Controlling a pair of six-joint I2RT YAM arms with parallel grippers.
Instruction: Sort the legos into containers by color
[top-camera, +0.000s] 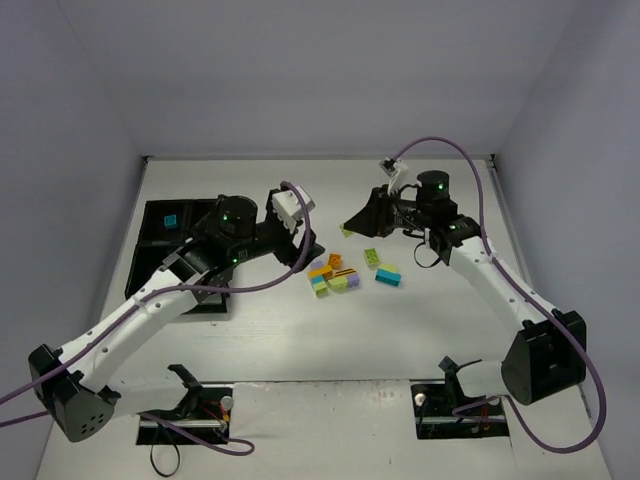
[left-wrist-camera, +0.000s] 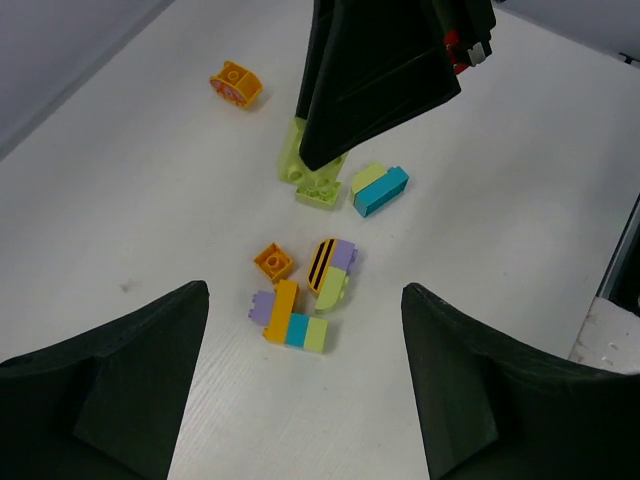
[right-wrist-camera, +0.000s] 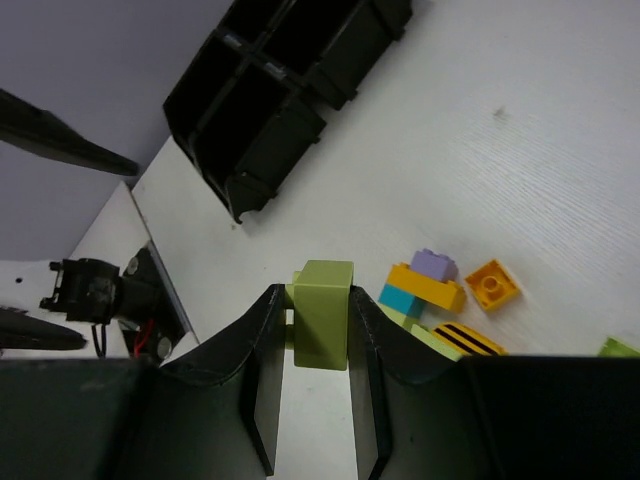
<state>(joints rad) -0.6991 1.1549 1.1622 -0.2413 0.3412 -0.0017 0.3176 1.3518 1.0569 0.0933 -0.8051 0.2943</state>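
Observation:
My right gripper is shut on a lime lego and holds it above the table; from the top it shows as the right gripper just behind the pile. More legos lie loose mid-table: a mixed purple-orange-teal-lime stack, an orange square, a striped piece, a lime brick, a teal-lime pair and an orange rounded one. My left gripper hovers open and holds nothing, left of the pile. The black four-compartment tray sits far left with a teal brick inside.
The left arm's forearm and cable pass over the tray's right side in the top view. The tray shows ahead of the right wrist camera. Black base mounts sit at the near edge. Grey walls enclose the table on three sides.

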